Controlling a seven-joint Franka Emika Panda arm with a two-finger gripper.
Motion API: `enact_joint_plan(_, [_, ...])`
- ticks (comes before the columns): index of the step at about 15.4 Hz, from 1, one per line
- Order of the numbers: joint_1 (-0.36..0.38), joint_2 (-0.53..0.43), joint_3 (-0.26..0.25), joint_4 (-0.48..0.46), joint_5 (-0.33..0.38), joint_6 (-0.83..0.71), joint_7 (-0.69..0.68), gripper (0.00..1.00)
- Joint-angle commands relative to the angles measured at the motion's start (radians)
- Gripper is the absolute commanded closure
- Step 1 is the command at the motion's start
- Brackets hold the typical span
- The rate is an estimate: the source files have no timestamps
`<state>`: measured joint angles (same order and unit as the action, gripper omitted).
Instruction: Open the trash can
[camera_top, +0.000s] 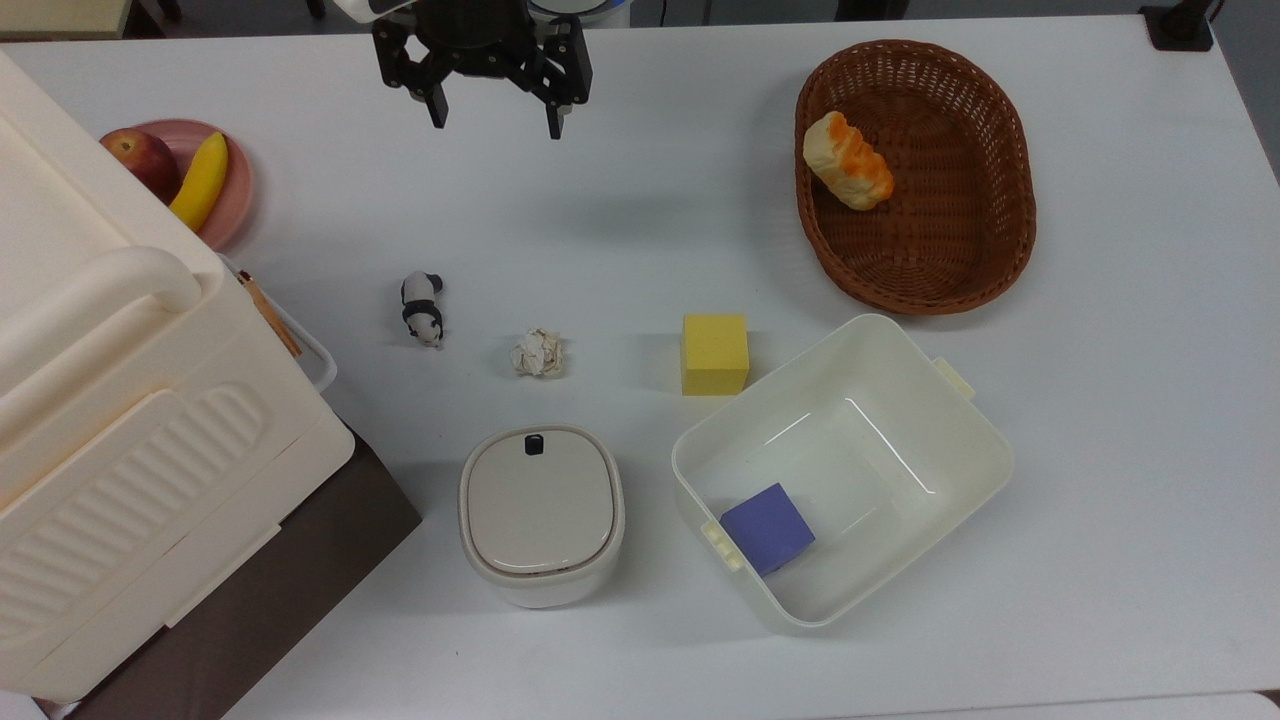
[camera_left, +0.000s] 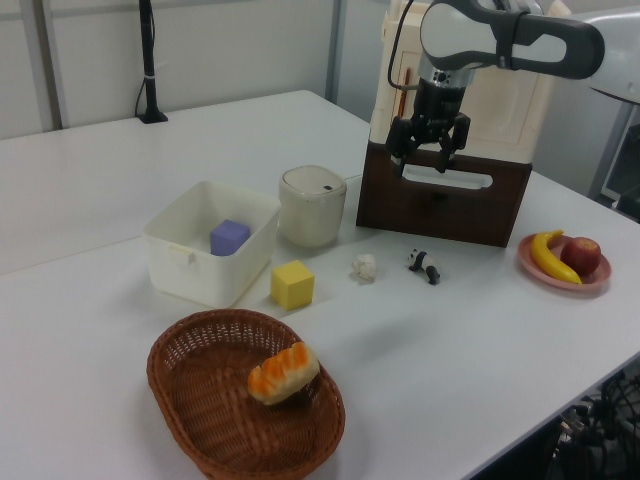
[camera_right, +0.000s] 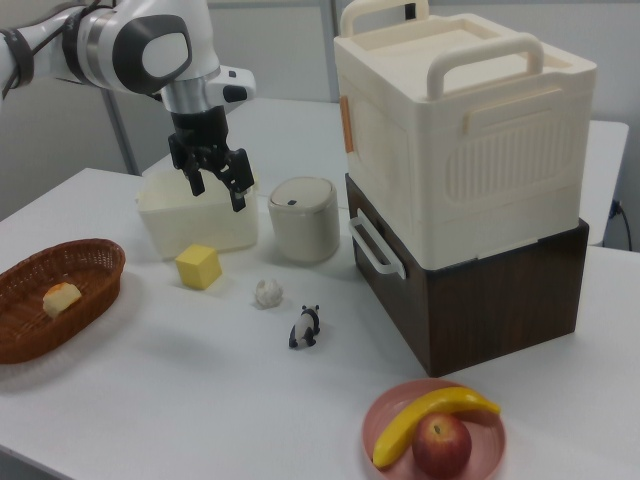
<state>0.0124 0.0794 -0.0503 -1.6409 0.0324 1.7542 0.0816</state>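
The trash can (camera_top: 541, 515) is a small cream-white rounded-square bin near the table's front edge in the top view. Its flat beige-grey lid (camera_top: 538, 500) lies shut, with a small dark button (camera_top: 534, 444) near its far edge. The bin also stands in the left view (camera_left: 312, 205) and the right view (camera_right: 305, 220). My gripper (camera_top: 495, 124) hangs open and empty high over the table's far side, well apart from the bin. It points down in the left view (camera_left: 424, 162) and the right view (camera_right: 218, 196).
A big cream ribbed box (camera_top: 120, 400) sits on a dark brown box (camera_right: 480, 290) beside the bin. A white tub (camera_top: 840, 470) holds a purple cube (camera_top: 768, 527). Between bin and gripper lie a yellow cube (camera_top: 715, 353), crumpled paper (camera_top: 539, 353) and a panda toy (camera_top: 422, 307). A basket (camera_top: 915, 175) and fruit plate (camera_top: 215, 190) stand farther off.
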Motion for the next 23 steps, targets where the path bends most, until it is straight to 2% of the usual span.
enact_joint_plan(1, [0.009, 0.005, 0.016, 0.018, 0.009, -0.018, 0.027, 0.0])
enact_joint_plan(4, [0.034, 0.005, 0.017, 0.018, 0.012, -0.022, 0.033, 0.0])
enact_joint_plan(17, [0.011, 0.034, 0.0, 0.038, 0.001, -0.01, 0.024, 0.0])
enact_joint_plan(23, [-0.018, 0.065, 0.0, 0.035, -0.006, 0.079, 0.013, 0.0])
